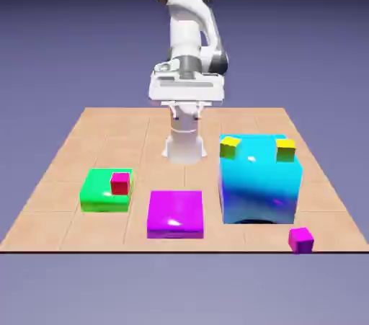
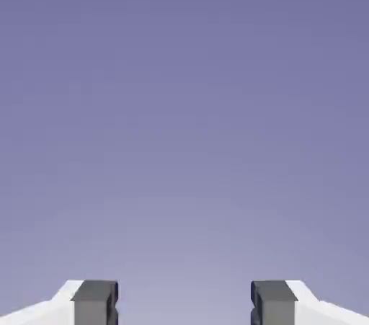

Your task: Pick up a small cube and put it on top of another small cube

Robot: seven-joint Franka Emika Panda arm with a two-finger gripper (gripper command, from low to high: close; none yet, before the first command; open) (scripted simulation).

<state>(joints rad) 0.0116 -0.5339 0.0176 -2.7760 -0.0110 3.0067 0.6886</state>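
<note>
Tan tiled tabletop (image 1: pixel 101 125) holds the tiny glossy magenta-purple cube (image 1: pixel 300 239) alone at its near edge, exterior view's right; the white arm's gripper (image 2: pixel 184 303), raised well away, hangs spread, empty, presumably unstarted.

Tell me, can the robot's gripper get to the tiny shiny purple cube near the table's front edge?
Probably yes. The tiny glossy magenta-purple cube sits alone on the tan tiled table, apart from the big cyan block, with nothing on top. The gripper is open and empty, pointing at plain backdrop.
</note>
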